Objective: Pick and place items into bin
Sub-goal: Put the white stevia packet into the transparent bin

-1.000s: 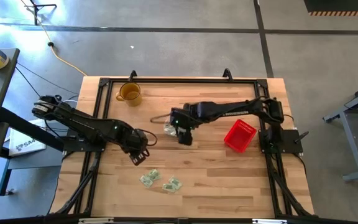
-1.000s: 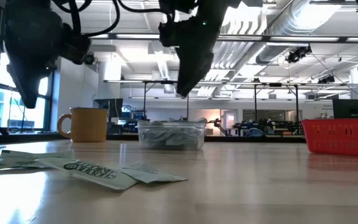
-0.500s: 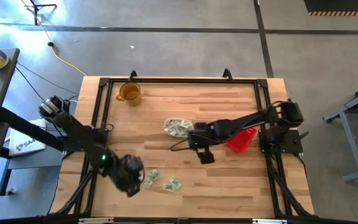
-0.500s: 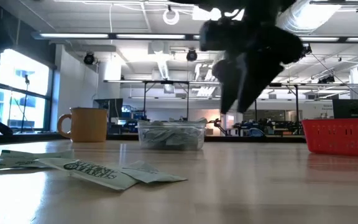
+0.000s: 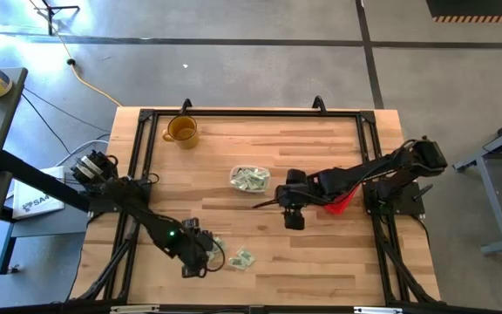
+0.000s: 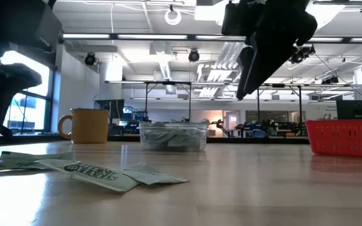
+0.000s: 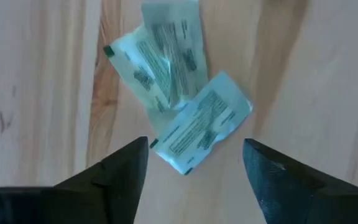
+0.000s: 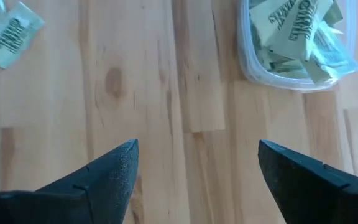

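The left hand (image 5: 200, 258) hangs partly open just over three packets (image 7: 179, 87) lying loose on the desk (image 5: 268, 253). The right hand (image 5: 293, 218), wide and empty, hovers near the bin (image 5: 249, 179).

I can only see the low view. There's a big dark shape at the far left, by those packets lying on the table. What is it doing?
Observer: That is the left gripper. It hovers over a pile of three overlapping packets, fingers open and holding nothing.
Operator: And the dark thing hanging at the upper right?
Observer: That is the right gripper. It is open and empty above bare wood, apart from the clear bin.
Operator: Is that bin open on top?
Observer: Yes, there is no lid, and jumbled packets lie inside.
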Motion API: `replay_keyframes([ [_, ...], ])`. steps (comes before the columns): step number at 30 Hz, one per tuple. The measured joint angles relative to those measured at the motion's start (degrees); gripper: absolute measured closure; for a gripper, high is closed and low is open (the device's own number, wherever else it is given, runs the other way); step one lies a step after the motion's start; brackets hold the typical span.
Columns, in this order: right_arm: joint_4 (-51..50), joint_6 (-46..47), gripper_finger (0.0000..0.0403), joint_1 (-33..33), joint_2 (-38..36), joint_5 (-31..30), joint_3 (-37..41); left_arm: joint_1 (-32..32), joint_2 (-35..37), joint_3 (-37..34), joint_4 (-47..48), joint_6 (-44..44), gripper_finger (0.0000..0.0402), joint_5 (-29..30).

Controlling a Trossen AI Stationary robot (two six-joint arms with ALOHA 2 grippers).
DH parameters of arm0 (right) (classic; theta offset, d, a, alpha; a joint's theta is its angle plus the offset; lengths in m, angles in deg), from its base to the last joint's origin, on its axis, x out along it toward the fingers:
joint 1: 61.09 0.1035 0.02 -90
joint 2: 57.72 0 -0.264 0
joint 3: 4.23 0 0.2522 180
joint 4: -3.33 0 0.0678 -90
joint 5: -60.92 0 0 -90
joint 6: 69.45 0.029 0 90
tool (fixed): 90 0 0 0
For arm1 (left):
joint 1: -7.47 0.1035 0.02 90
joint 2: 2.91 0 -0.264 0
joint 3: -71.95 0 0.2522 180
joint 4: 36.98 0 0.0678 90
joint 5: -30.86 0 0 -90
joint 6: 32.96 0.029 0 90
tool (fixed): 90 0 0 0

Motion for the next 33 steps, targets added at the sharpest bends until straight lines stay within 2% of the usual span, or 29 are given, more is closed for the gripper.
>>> replay_keyframes([
  [4, 0.38, 2.13, 0.0084, 0.64, 0.11, -0.08, 0.0, 0.29, 0.05, -1.01, -0.25, 3.53, 0.0117, -0.77],
  [8, 1.22, 3.68, 0.0084, 0.7, 0.15, -1.54, 0.0, 0.18, 0.07, -3.14, -2.94, 6.83, 0.0165, -1.66],
  [14, 1.57, 5.49, 0.0084, 0.31, 0.15, -2.18, 0.0, 0.29, 0.3, -5.97, -4.79, 7.04, 0.0255, -2.2],
  [20, 1.14, 6.35, 0.0084, 0.24, 0.17, -2.24, 0.0, 0.24, 1.28, -5.44, -2.95, 6.96, 0.0373, -5.92],
  [24, 0.24, 8.09, 0.0084, 0.27, 0.19, -2.2, -0.02, 0.21, 3.33, -2.26, 2.72, 6.58, 0.0372, -6.24],
  [28, -1.43, 10.5, 0.0084, 1.32, 0.09, -2.97, -0.02, 2.25, 5.36, 2.22, 13.44, 8.54, 0.0366, -3.24],
  [30, -2.88, 12.06, 0.0084, 2.77, -0.25, -4.65, -0.02, 5.42, 6.84, 3.48, 14.93, 12.16, 0.0378, -0.18],
  [33, -5.52, 15.76, 0.0084, 5.62, -0.8, -8.3, -0.04, 14.13, 7.87, 3.63, 12.23, 19.42, 0.038, 4.07],
])
